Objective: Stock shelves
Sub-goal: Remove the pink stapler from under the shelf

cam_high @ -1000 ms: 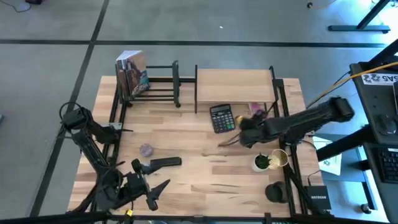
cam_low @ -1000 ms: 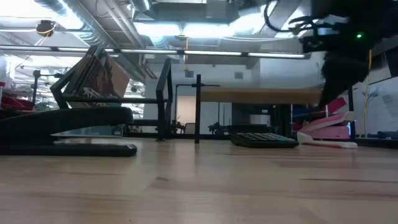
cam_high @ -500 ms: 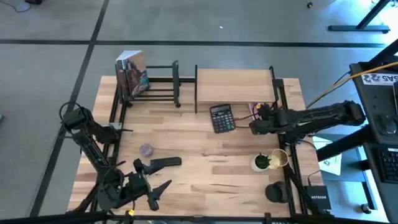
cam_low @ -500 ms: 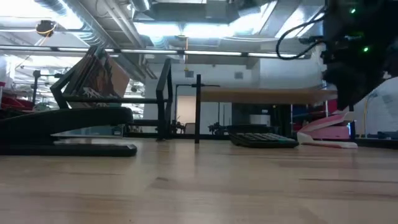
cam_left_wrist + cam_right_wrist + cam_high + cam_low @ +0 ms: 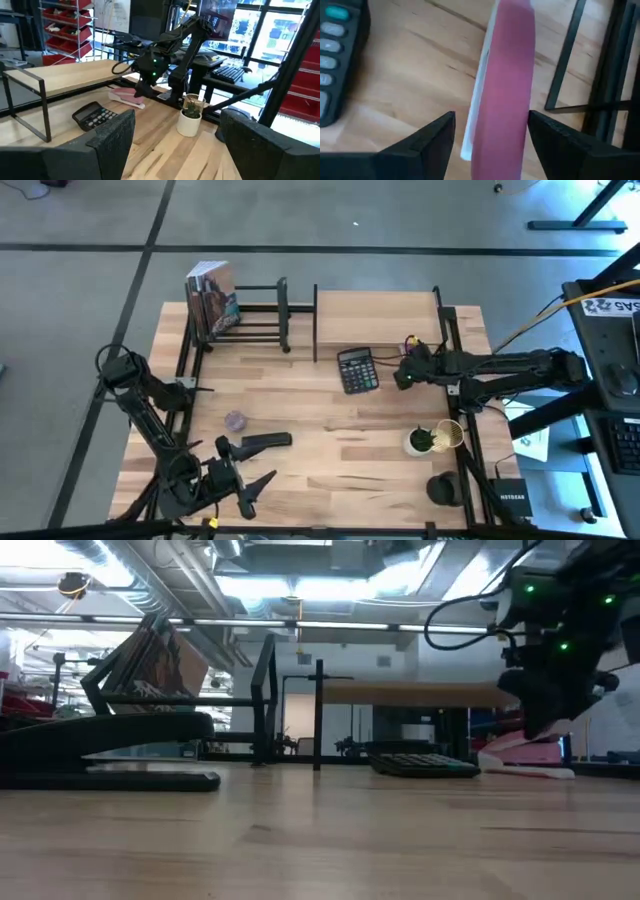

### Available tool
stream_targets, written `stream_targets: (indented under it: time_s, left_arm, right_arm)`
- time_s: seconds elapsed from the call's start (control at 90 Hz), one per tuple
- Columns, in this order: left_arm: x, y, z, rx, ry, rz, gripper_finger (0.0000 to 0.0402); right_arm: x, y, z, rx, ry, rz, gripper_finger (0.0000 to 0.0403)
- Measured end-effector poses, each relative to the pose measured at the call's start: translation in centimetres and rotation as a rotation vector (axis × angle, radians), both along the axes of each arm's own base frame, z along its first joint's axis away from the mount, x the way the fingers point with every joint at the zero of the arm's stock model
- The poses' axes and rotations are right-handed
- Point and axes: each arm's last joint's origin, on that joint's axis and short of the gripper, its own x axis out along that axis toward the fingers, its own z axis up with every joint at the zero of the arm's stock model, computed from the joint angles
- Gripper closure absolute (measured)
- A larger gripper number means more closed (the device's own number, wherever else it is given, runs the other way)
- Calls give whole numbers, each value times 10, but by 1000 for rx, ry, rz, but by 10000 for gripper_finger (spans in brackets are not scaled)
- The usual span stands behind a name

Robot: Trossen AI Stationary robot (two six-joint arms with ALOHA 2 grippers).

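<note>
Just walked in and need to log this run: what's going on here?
The right end effector hangs open over a pink stapler lying on the table beside the calculator, by the wooden shelf. It has not gripped it. The left end effector waits, open, at the table's near left corner.

You can read very little here. In the high view a white label point(image 5: 612, 306) on the equipment at the right edge of the frame carries dark capital letters, seen upside down and too small to make out for certain. A small black box point(image 5: 511, 498) on the table's right front corner has white lettering that looks like "NETGEAR". The calculator's point(image 5: 357, 370) keys and the book covers point(image 5: 217, 305) are unreadable.
</note>
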Motion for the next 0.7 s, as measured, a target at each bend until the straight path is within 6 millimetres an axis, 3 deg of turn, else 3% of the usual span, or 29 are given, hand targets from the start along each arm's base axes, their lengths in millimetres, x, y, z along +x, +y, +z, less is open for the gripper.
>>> stream_targets:
  time_s: [0.344, 0.7]
  left_arm:
    - [0, 0, 0, -2, -1, 0, 126]
    - [0, 0, 0, 1, 1, 1, 126]
  right_arm:
    - [-1, -2, -1, 42, 9, 12, 293]
    - [4, 3, 9, 215, -6, 131, 293]
